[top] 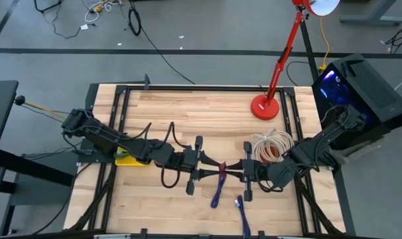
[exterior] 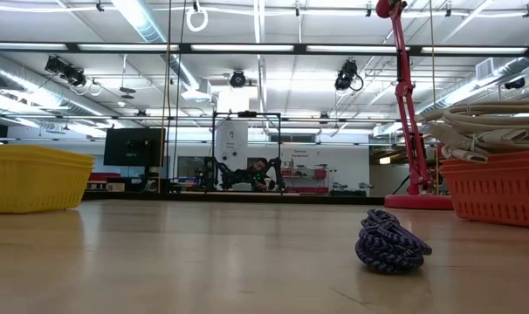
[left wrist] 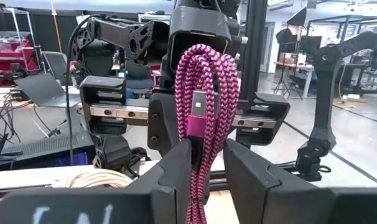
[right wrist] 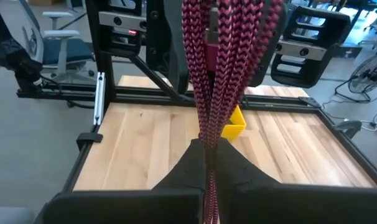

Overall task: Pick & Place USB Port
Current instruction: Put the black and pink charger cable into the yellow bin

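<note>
Where the two arms meet above the middle of the tabletop (top: 188,113), toward its front edge, we find both end effectors on one item: a coiled pink braided USB cable (top: 222,174). The right end effector (top: 243,174) is fully closed on the cable; in the right wrist view its fingertips (right wrist: 195,155) pinch the strands (right wrist: 216,74) with no gap between them. The left end effector (top: 202,171) stands about a quarter open, its fingers (left wrist: 179,168) flanking the lower part of the bundle (left wrist: 204,106) with the cable running between them; we cannot tell whether they press on it. The cable's metal plug faces the left wrist camera.

We locate a dark blue braided cable (top: 217,194) lying on the tabletop near the front edge, below the held cable, and a second blue cable (top: 242,207) beside it. A yellow basket (top: 128,158) sits toward the left edge, and an orange basket (exterior: 500,183) holding coiled beige cables (top: 272,146) sits toward the right. A red lamp base (top: 265,106) stands near the back right corner.
</note>
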